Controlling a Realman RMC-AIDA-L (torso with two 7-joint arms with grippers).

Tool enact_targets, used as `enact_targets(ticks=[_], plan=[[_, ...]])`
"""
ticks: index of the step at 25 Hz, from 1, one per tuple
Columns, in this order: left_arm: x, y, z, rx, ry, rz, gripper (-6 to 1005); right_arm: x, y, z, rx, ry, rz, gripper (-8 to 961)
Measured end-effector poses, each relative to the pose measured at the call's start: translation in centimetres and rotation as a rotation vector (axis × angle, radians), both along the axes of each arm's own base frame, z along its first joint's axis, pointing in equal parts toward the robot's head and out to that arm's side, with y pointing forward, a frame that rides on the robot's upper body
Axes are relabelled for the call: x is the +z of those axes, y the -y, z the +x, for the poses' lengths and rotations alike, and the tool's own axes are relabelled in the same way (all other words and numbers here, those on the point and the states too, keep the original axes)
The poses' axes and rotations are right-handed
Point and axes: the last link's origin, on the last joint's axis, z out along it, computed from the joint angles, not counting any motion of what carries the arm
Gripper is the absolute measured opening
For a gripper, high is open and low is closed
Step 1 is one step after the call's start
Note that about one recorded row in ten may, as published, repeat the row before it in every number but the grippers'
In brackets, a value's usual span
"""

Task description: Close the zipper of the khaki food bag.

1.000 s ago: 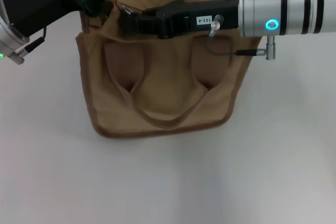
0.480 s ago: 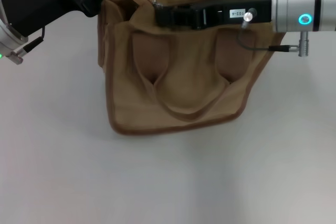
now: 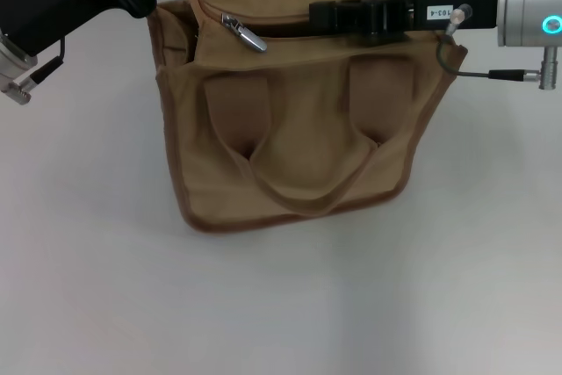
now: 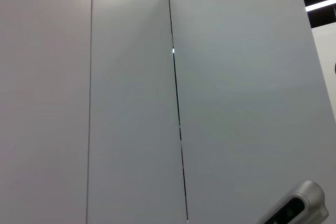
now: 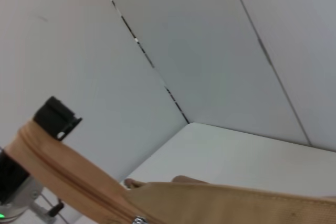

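Khaki food bag (image 3: 299,147) upright; zipper (image 3: 263,31) partly open.

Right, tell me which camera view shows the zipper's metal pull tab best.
The head view. There the silver pull tab lies in plain sight on the zipper along the top of the khaki food bag. The right wrist view shows only a stretch of zipper track and a metal glint at its edge; the left wrist view shows none.

One bag (image 3: 299,138), with two handles (image 3: 307,164), one zipper (image 3: 263,28) and one pull tab (image 3: 245,33); two end effectors.
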Motion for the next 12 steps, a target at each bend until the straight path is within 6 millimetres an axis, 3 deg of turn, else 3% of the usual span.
enact_targets(ticks=[6, 12], plan=[[-0.1, 0.0, 0.1, -0.003, -0.004, -0.004, 35, -0.1, 0.9, -1.9, 0.101, -0.021, -0.060, -1], [-0.1, 0.0, 0.1, -0.006, -0.003, -0.005, 36, -1.4, 1.0, -3.1, 0.152, -0.004, -0.092, 131]])
